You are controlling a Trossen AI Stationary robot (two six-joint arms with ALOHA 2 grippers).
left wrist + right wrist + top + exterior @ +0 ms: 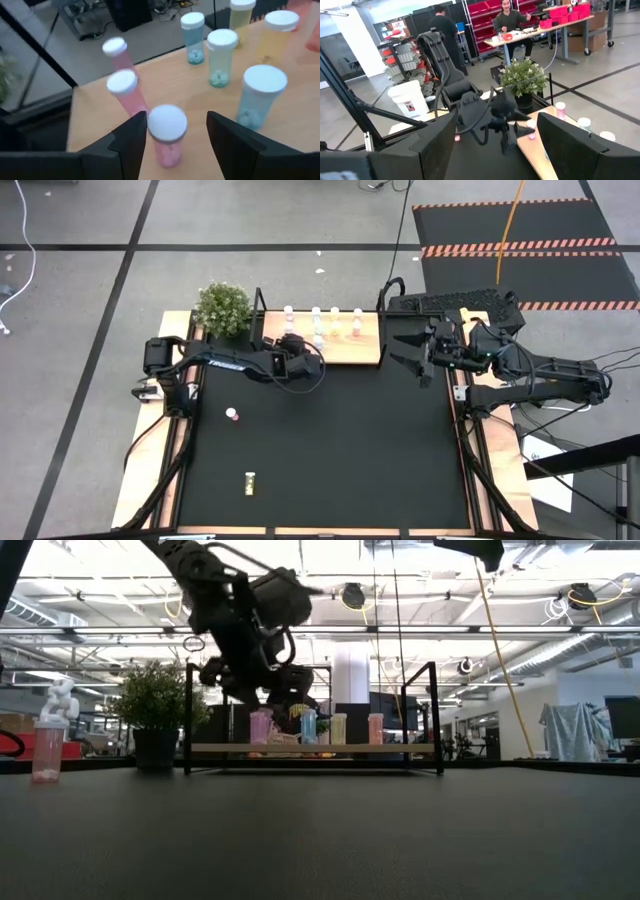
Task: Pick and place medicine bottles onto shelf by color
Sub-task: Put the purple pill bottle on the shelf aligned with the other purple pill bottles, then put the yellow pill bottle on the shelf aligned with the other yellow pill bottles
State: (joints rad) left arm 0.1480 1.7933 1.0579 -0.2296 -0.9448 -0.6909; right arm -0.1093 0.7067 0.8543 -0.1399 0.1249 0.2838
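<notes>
2 bottles, a pink one [232, 414] and a yellow one [250, 482], are still waiting on the table [340, 440], while the left gripper [172, 131] is standing parted around a pink bottle [166, 134] on the shelf [368, 345] among its grouped neighbours, and the right gripper [412, 348] is idling wide beside.

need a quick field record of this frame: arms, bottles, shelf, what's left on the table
left pincer: over the shelf, open around a pink bottle standing on the board
right pincer: open, empty, waiting off the shelf's right end
on shelf: pink, teal and yellow bottles, upright, white caps
left on table: pink bottle upright; yellow bottle lying down
plant: at the shelf's left end
</notes>
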